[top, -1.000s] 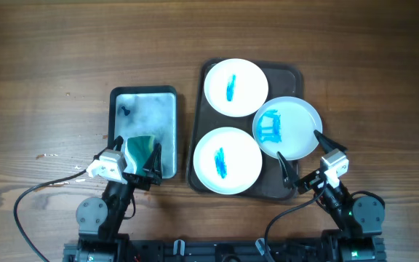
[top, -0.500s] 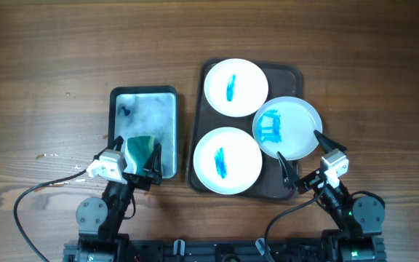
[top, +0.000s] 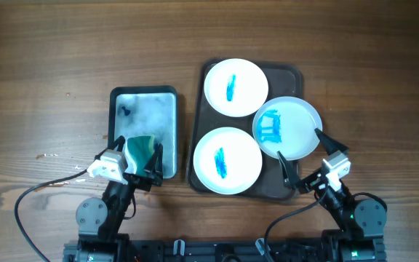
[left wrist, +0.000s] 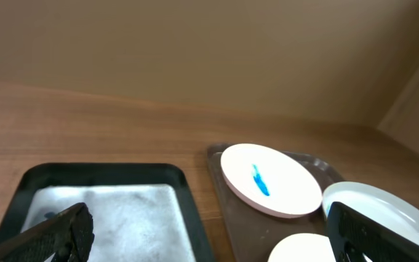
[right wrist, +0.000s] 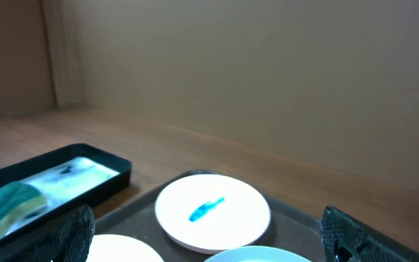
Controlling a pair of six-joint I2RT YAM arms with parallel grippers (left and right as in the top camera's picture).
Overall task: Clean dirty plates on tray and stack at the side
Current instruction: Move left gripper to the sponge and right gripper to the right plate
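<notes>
1. Two grippers sit nearest the robot, and both stand wide open with nothing held. From overhead, the left gripper [top: 138, 145] hangs over the near end of the basin [top: 115, 98], with a green sponge [top: 140, 148] lying between its spread fingers. Whether they touch it I cannot tell.
2. The right gripper [top: 299, 145] hovers at the near-right corner of the tray [top: 294, 73], its fingers splayed across the edge of the right-hand plate [top: 287, 127].
3. On the near half of the tray lies the near plate [top: 228, 160], carrying one blue streak.
4. Just beyond it, the right-hand plate bears the broadest blue smear and juts out past the tray's right rim.
5. Farthest off, the far plate [top: 236, 87] carries a short blue streak.
6. Judged from this, the task is barely begun. All three plates are dirty and on the tray, none is stacked on the table [top: 49, 73], and the sponge is not yet picked up.
</notes>
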